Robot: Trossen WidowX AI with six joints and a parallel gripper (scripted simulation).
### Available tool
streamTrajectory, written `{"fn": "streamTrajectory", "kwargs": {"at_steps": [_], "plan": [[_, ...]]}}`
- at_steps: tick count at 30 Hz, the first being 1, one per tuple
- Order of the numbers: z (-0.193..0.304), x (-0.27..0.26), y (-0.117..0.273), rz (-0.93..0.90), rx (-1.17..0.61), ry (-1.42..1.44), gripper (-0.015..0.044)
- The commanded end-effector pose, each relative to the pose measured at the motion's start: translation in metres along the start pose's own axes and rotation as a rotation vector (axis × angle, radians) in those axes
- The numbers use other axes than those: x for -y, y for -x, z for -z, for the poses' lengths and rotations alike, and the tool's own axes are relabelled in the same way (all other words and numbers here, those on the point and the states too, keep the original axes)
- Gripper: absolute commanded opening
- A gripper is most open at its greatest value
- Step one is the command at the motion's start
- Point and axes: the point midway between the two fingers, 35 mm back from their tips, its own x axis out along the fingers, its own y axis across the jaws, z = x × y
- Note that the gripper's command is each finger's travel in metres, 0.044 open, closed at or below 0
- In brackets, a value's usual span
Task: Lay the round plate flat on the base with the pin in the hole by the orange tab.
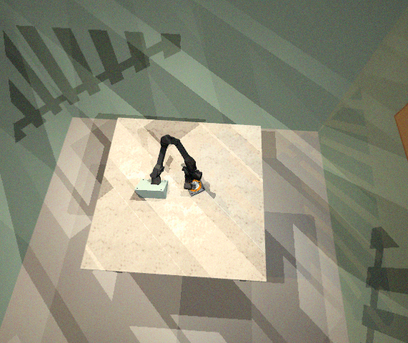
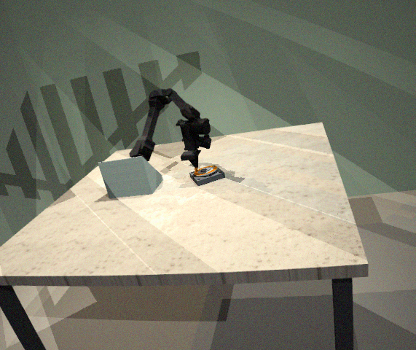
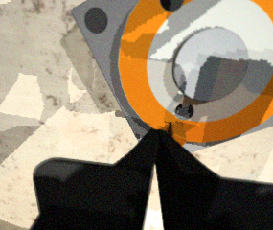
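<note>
One round orange-ringed plate [image 3: 200,72] with an orange tab [image 3: 175,128] sits on one grey square base [image 3: 102,57], the black fingers clenched empty, tips at the tab.

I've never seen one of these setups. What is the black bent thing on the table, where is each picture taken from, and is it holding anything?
The black bent thing is a robot arm bolted to a pale block on a table. One picture looks down from above, one from the side, and one from a camera on the arm's wrist. At its end is a gripper, two fingers pressed shut and holding nothing. Its tip sits right at the orange tab of a round plate, orange-ringed with a pale centre, on a small grey base. Whether the tip touches the tab cannot be told. The dark hole beside the tab is meant to drop over a pin.
</note>
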Motion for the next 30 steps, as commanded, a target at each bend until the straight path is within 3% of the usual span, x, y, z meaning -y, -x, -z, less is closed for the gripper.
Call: {"fn": "streamTrajectory", "kwargs": {"at_steps": [1, 30], "plan": [[0.004, 0.006, -0.002, 0.001, -0.005, 0.001, 0.0], [0.006, 0.03, -0.002, 0.002, -0.005, 0.001, 0.0]]}}
